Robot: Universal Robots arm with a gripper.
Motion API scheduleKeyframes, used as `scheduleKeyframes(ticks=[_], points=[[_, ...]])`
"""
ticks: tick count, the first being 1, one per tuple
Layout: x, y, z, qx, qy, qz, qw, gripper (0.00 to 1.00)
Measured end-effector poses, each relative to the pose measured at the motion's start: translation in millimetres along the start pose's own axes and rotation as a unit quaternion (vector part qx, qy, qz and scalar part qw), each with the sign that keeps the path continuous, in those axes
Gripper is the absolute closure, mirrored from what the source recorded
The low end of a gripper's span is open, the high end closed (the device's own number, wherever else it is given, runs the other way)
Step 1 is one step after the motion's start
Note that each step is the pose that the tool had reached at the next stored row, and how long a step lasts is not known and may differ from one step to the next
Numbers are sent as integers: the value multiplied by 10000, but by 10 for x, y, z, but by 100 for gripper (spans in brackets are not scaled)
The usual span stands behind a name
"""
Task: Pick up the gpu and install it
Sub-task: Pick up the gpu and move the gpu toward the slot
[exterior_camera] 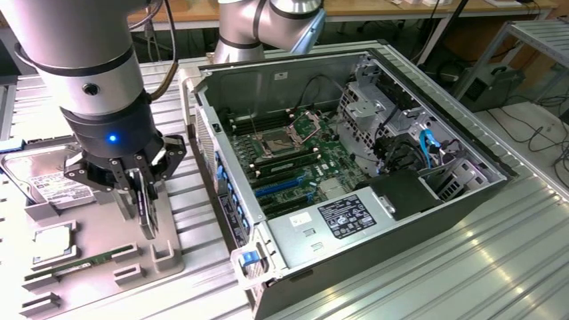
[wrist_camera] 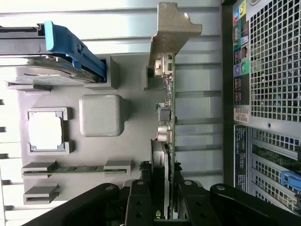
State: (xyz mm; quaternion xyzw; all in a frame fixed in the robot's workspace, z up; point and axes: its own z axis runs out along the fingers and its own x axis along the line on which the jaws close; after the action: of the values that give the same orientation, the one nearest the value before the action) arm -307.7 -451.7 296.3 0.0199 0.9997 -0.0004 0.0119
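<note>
Gpu [wrist_camera: 165, 115] upright in pincer [wrist_camera: 164, 200], beside case [exterior_camera: 266, 80]

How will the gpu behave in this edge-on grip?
Probably stiff: the gpu is a thin flat board. May pivot, since the gripper pinches it well away from the metal bracket. Exposed components look fragile.

You see a green board edge and a dull silvery bracket on the gpu [wrist_camera: 168, 117], a black gripper [wrist_camera: 163, 186], and a plain grey tray [wrist_camera: 136, 113]. On that tray the RAM stick [exterior_camera: 84, 263] is green and the hard drive [exterior_camera: 42, 180] silver with a white label. The computer case [exterior_camera: 400, 267] is black, its motherboard [exterior_camera: 307, 157] green with blue slots [exterior_camera: 280, 190].
</note>
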Motion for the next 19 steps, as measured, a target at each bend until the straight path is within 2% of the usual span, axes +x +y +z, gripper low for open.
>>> scheduleKeyframes(ticks=[19], points=[[-5,0,-210,0,0,0,10000,73]])
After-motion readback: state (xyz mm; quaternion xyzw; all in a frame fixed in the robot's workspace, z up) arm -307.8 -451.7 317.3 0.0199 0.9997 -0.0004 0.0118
